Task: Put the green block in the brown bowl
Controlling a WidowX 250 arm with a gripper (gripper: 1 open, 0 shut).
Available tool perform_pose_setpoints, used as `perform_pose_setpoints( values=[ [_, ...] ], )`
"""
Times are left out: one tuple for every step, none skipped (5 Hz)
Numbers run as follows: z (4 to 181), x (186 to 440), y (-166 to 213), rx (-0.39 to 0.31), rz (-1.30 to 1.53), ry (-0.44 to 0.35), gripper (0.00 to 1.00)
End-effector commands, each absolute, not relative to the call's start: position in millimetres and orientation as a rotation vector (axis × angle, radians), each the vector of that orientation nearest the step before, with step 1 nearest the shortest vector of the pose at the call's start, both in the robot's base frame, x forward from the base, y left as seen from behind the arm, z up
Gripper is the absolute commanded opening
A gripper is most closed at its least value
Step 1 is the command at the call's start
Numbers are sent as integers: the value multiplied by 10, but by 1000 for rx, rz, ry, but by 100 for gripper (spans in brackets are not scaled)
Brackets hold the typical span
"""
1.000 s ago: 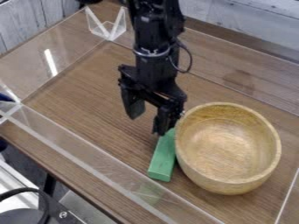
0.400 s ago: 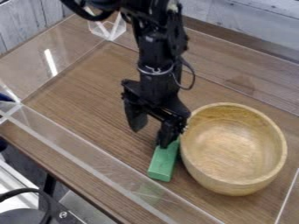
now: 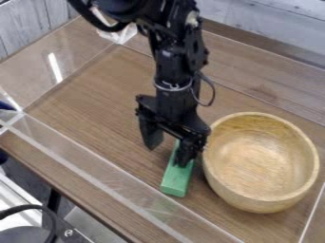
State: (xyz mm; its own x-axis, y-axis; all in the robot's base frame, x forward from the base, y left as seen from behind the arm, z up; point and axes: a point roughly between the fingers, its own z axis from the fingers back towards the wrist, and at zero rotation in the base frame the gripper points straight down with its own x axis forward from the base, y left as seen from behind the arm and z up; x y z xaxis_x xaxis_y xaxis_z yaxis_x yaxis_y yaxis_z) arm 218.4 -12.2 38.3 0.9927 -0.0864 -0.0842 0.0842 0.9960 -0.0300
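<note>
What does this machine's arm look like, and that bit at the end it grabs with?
The arm is black all over, built from chunky, blocky segments with small lighter specks that may be screws. A thin dark cable loops out beside it. The pincer at the end is black too, with two separate fingers. I can't make out any lettering.

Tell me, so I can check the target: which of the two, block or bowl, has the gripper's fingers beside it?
The green block, narrow and flat, unlike the round, hollow bowl.
</note>
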Motion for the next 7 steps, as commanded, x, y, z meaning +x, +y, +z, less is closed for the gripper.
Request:
perform_pose_setpoints(
  values=[
    [435,2253,-152,-28,-85,47,100],
    [433,2252,-158,-30,-81,48,100],
    [432,2250,-164,-33,-78,48,100],
    [428,2250,-169,-35,-76,49,100],
    [425,2250,-174,-37,-73,51,100],
    [420,2249,-179,-38,-71,52,100],
    [415,2250,-184,-40,-69,53,100]
  ],
)
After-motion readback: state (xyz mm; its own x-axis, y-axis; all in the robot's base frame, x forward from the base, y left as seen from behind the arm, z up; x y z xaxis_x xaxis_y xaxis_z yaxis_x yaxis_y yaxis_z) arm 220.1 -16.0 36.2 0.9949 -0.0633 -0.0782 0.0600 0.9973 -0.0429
